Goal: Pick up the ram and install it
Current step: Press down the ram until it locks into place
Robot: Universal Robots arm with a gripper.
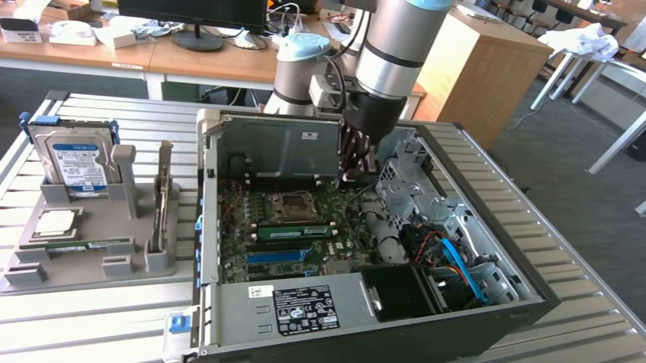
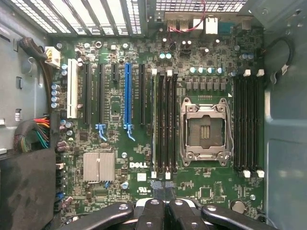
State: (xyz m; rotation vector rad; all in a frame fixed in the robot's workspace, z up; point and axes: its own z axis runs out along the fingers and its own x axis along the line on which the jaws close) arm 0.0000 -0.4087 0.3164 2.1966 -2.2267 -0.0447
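1. End effector [image 1: 355, 175] hangs inside the open computer case [image 1: 283, 147], above the motherboard [image 2: 216, 191]. Its jaws are pressed together and nothing is seen between them.
2. Two rams are in sight. The flat ram [image 1: 79, 246] lies in the gray holder [image 1: 91, 272] on the exterior view's left, well apart from the arm. The seated ram [image 1: 293, 230] appears to stand in a slot just beside the processor socket [image 2: 204, 129].
3. The end effector is nearer the seated ram, roughly in line with that bank of slots. Which stick the task means cannot be settled from here.
4. Handling, judged: a light, stiff, thin board, fragile at the chips and along the contact edge. The smooth faces are likely slippery under hard pads.
5. The best hold looks to be across the two flat faces near mid-length, high up, leaving the contact edge free.
6. Seating probably wants a square, even push; a tilted stick could bind or flex.
7. Surface: a slatted metal worktop [image 1: 60, 325] carries both case and holder. The holder also keeps a hard drive [image 1: 76, 162] upright and a processor chip [image 1: 56, 221] flat.
8. Space inside the case is tight, with a metal drive cage [image 1: 414, 189] and a blue cable [image 1: 454, 261] towards the exterior view's right.
9. Room: an office lab, with desks and a monitor [image 1: 192, 15] behind, a wooden cabinet [image 1: 485, 68] and a gray floor.
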